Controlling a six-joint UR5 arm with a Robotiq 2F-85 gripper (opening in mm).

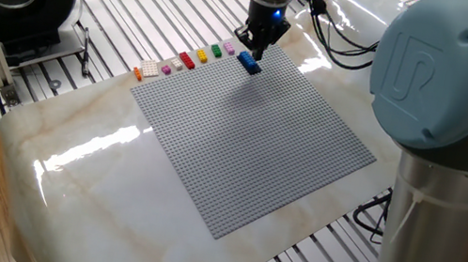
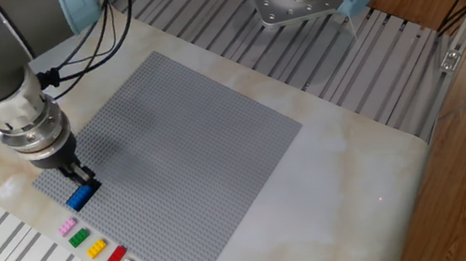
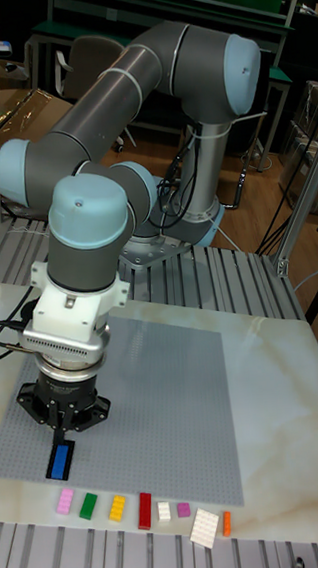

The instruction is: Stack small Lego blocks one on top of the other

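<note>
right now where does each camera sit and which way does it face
One fixed view: behind the arm's base, facing across the grey baseplate; base column and gripper show.
The other fixed view: high opposite, facing the base; wrist and gripper above the blue brick.
Tall fixed view: front edge, facing the whole arm.
All share the blue brick and the brick row.
</note>
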